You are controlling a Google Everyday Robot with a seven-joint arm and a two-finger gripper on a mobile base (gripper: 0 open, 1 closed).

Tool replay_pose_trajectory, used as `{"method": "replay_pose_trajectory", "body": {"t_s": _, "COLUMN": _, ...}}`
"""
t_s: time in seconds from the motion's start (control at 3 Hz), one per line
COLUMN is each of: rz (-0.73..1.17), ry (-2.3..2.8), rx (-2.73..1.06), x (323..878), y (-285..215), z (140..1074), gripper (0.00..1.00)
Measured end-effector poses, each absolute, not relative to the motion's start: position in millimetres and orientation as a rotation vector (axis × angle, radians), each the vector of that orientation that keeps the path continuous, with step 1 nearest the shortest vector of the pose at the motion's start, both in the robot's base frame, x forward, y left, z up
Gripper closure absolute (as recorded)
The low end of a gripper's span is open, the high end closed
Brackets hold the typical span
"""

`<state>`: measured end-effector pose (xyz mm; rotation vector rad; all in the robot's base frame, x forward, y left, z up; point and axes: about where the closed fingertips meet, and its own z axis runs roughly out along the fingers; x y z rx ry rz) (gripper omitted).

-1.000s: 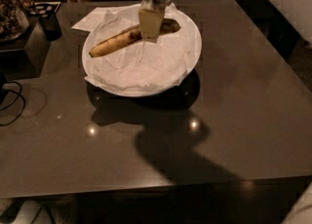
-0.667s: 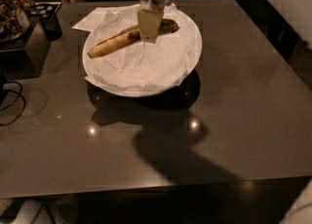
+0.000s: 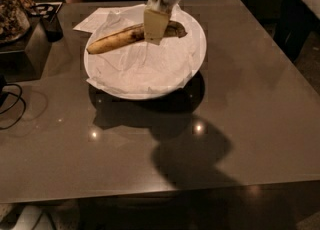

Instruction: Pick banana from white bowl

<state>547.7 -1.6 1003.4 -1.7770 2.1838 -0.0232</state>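
Near edge of bench: bare glossy surface, two lamp reflections, a broad shadow. A dark cable loops in at 9 o'clock.

Mid-bench: white bowl, lined with crumpled white paper. Sole content is the banana, which lies across the far half of the bowl. Its long axis runs from the rim at about 10 o'clock to roughly 1 o'clock, and the 10 o'clock tip reaches the rim or just past it. No other item in the bowl.

End effector: comes down from 12 o'clock and sits over the banana nearer its 1 o'clock end, covering it there. Cannot tell whether it is clamped on the fruit or merely around it, nor whether the banana rests on the paper or is raised off it.

Step, as judged: at the grasp, pick not confirmed. The next move calls for a firm hold, then a straight vertical lift. Keep the fruit level so neither end drags on the lining or the rim.

Far: flat paper sheet behind the bowl at 11 o'clock.
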Motion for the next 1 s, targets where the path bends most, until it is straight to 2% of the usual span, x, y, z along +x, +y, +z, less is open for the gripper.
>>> {"method": "replay_pose_trajectory", "body": {"t_s": 0.33, "rz": 0.011, "ry": 2.188, "rx": -1.726, "x": 531.7, "y": -7.1, "z": 1006.3, "gripper": 1.00}}
{"method": "replay_pose_trajectory", "body": {"t_s": 0.67, "rz": 0.060, "ry": 2.236, "rx": -1.645, "x": 491.0, "y": -18.8, "z": 1003.1, "gripper": 1.00}}
{"method": "replay_pose_trajectory", "body": {"t_s": 1.0, "rz": 0.060, "ry": 2.236, "rx": -1.645, "x": 491.0, "y": -18.8, "z": 1003.2, "gripper": 1.00}}
